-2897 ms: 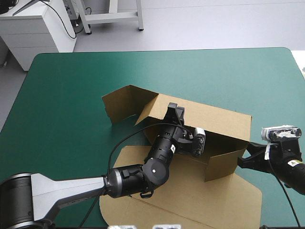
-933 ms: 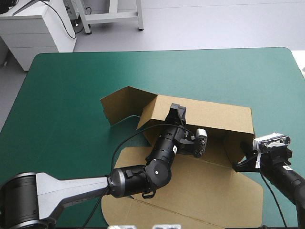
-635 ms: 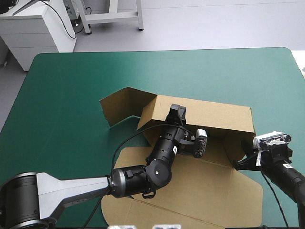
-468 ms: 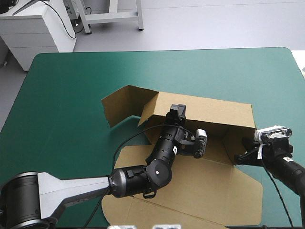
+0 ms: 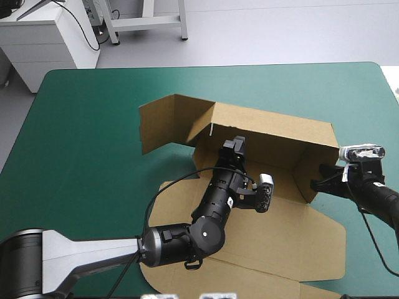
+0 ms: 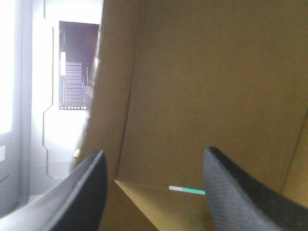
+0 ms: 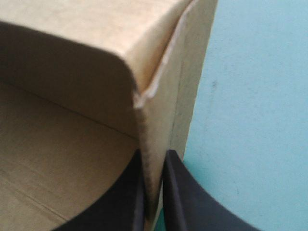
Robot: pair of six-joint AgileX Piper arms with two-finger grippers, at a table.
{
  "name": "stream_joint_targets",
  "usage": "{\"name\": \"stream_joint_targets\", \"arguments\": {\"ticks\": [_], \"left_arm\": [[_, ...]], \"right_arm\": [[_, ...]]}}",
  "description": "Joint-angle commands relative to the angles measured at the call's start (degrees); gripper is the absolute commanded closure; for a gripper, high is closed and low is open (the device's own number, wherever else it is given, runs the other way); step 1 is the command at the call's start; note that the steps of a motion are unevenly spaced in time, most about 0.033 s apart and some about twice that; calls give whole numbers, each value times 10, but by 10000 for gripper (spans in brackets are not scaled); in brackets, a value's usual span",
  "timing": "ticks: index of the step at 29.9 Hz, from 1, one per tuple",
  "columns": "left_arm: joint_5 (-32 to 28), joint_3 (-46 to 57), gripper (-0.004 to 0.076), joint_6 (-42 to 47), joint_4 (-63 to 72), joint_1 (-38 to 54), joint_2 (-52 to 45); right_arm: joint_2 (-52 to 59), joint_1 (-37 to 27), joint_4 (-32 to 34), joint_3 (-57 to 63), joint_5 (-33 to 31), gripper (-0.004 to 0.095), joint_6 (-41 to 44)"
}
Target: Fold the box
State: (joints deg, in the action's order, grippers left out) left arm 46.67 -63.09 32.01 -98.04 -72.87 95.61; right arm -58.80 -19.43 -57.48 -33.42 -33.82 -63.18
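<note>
— Brown board first: where does the box [image 5: 282, 163] sit in the high view?
— Around the middle of the bench [image 5: 87, 124] (teal-green on every side of it but the near one). The long back wall [image 5: 255, 124] stands raised, a flap [image 5: 161, 121] angles off that wall's left end, a short end wall [image 5: 307, 171] stands at the right, and the lid [image 5: 280, 240] lies flat toward the near edge.
— And the arms?
— The left pincer [image 5: 233, 148] reaches inside the tray, its tip close to the back wall; whether it touches I cannot tell. The right pincer [image 5: 316, 185] is at the near edge of the end wall.
— Left wrist view?
— The black fingers [image 6: 236, 192] stand well apart, so that pincer is released. Brown board fills the space ahead of them, with a fold line running along it.
— Right wrist view?
— Here the black fingers [image 7: 120, 192] are all but closed, one on each face of the end wall's edge: clenched, grasping the box. The board rises upright ahead of them and bends round a corner. The tray's inside lies on one side of the wall, the bare cover [image 7: 250, 120] on the other.
</note>
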Motion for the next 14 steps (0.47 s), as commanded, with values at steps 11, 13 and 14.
{"name": "stream_joint_targets", "arguments": {"ticks": [11,13,14], "left_arm": [[66,-20,722,49,-21,-25,-129],[65,-32,722,50,-21,-23,-145],[64,-39,722,50,-20,-22,-152]], "right_arm": [[-25,5,47,-81,-7,907,47],[-25,19,98,-98,-7,907,93],[-25,27,122,-108,-7,907,117]]}}
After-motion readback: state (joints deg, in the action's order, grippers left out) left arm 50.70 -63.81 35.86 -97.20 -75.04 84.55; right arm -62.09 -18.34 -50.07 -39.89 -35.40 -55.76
